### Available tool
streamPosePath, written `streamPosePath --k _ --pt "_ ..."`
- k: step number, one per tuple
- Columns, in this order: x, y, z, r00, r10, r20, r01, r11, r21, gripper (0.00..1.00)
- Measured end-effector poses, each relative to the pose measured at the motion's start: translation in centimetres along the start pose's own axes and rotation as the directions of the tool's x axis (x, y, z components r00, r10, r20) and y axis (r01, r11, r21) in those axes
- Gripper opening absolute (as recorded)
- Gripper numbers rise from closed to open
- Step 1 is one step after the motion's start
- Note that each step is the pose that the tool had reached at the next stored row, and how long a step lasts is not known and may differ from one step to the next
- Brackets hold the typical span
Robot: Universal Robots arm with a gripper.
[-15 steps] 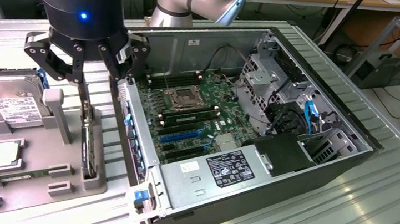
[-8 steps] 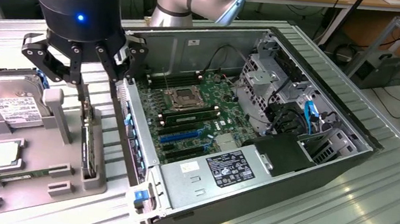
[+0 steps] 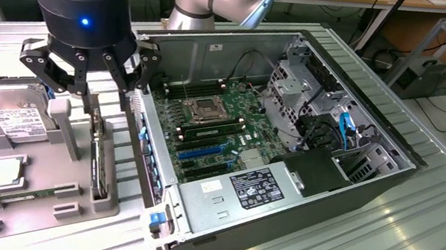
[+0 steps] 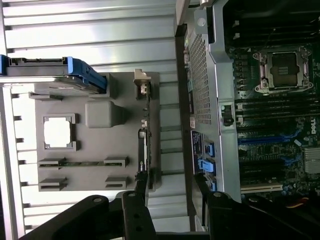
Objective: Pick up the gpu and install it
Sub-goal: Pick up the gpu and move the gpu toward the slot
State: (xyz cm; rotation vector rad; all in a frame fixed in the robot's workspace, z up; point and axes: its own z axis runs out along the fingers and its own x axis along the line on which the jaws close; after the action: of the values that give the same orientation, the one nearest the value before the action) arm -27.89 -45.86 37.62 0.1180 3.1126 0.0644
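You have an open computer case (image 3: 349,194) lying on the ribbed metal surface (image 3: 393,248). Its motherboard (image 3: 249,126) faces up, with a CPU socket (image 3: 205,109) and a labelled power supply (image 3: 258,188) inside. Just beside it, on the exterior view's left, a grey holder (image 3: 44,168) carries a hard drive (image 3: 8,113), a processor chip (image 3: 4,172) in a square recess, and a green memory stick (image 3: 29,197) resting in slots.

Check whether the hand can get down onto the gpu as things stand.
Probably yes: the open hand hangs above the gpu, which stands on edge in its gray holder, top edge bare. The case wall close beside it leaves little room.
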Motion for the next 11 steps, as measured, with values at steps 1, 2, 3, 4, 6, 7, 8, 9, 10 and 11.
streamPosePath --k 1,2,3,4,6,7,8,9,10,11 --pt "0.06 0.00 0.02 1.0000 0.000 0.0000 0.000 1.0000 -0.0001 0.48" --pt "0.12 -0.01 0.03 1.0000 0.000 0.0001 0.000 1.0000 -0.0001 0.48" --pt "0.19 -0.01 0.05 1.0000 0.000 0.0001 0.000 1.0000 0.0000 0.48" --pt "0.26 -0.02 0.07 1.0000 0.000 0.0001 0.000 1.0000 -0.0001 0.48" --pt "0.48 -0.04 0.11 1.0000 0.000 0.0001 0.000 1.0000 0.0000 0.48" --pt "0.57 -0.05 0.14 1.0000 0.000 0.0000 0.000 1.0000 -0.0001 0.48" --pt "0.75 -0.06 0.19 1.0000 0.000 0.0001 0.000 1.0000 -0.0001 0.48" --pt "0.83 -0.07 0.22 1.0000 0.000 0.0001 0.000 1.0000 -0.0001 0.48" --pt "0.91 -0.08 0.26 1.0000 0.000 0.0002 0.000 1.0000 -0.0002 0.48" --pt "0.98 -0.08 0.30 1.0000 0.000 0.0003 0.000 1.0000 -0.0003 0.48"
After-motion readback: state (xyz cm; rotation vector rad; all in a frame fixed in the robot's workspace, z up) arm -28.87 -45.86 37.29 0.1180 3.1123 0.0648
